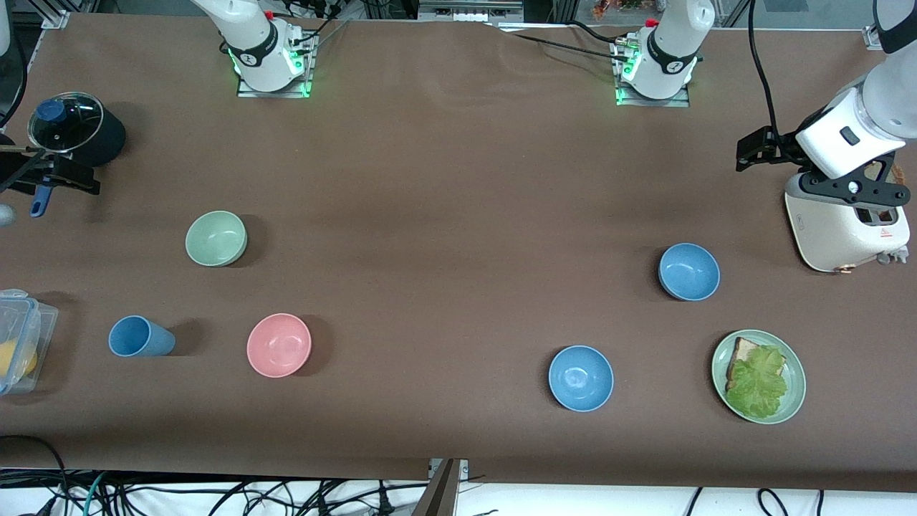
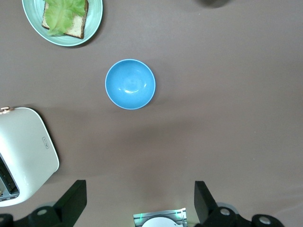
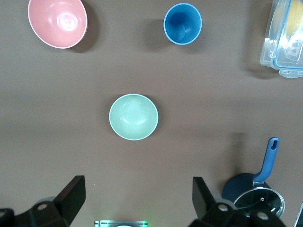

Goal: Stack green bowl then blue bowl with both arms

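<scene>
The green bowl (image 1: 216, 238) sits upright on the brown worktop (image 1: 444, 215), its open mouth facing up. It is round, plain and matte, and lies toward the right arm's end. The pink bowl (image 1: 279, 345) and the blue cup (image 1: 140, 337) are nearer the front camera than it. The cup stands upright.

Two blue bowls sit upright toward the left arm's end. One blue bowl (image 1: 689, 271) is near the white toaster (image 1: 845, 229). The other blue bowl (image 1: 581, 378) is nearer the front camera, beside the green plate (image 1: 794, 401) with bread and lettuce.

The left pincer (image 2: 137, 201) hangs over the worktop near the toaster, fingers spread wide and holding nothing. The right pincer (image 3: 137, 198) hangs over the worktop near the lidded black pot (image 1: 71, 132), also spread wide and empty. Both pincers' fingertips are in view near the bottom of the wrist views. The clear box (image 1: 21, 337) is cut off by the front view's edge.
</scene>
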`<state>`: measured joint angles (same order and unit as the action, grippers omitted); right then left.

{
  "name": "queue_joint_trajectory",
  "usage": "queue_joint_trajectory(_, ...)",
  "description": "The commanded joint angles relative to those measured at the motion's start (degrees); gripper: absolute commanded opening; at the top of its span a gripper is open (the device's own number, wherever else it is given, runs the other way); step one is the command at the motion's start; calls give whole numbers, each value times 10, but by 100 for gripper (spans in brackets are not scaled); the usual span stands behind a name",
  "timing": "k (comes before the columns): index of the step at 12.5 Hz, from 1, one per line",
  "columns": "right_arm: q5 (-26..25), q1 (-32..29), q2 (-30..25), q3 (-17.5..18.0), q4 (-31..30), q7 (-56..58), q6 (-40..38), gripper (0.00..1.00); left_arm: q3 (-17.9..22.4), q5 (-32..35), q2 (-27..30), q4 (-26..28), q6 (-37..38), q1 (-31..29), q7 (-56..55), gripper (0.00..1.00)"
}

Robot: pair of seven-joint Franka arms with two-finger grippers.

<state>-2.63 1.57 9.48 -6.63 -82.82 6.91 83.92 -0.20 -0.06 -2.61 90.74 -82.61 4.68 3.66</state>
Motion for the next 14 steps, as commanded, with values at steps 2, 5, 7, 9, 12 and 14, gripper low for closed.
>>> queue_joint_trajectory(2,8,-9,5,6,12,-1,-3,100,-6,13,0,-10,11,-5,-2,100)
queue_joint_trajectory(5,8,-9,5,6,12,0,-3,100,-6,12,0,-10,11,-5,-2,100)
queue_joint_trajectory(7,7,-8,5,6,12,3,-2,100,-6,13,0,-10,11,-5,-2,100)
queue_joint_trajectory(9,11,-7,8,7,9,-1,-3,100,-6,12,0,-10,11,-5,-2,100)
queue_joint_trajectory(12,22,-10,16,5,5,-1,0,100,-7,12,1,-10,11,-5,-3,100)
queue_joint_trajectory(14,23,-14,34,5,4,-1,-2,100,-9,13,1,-10,11,-5,-3,100)
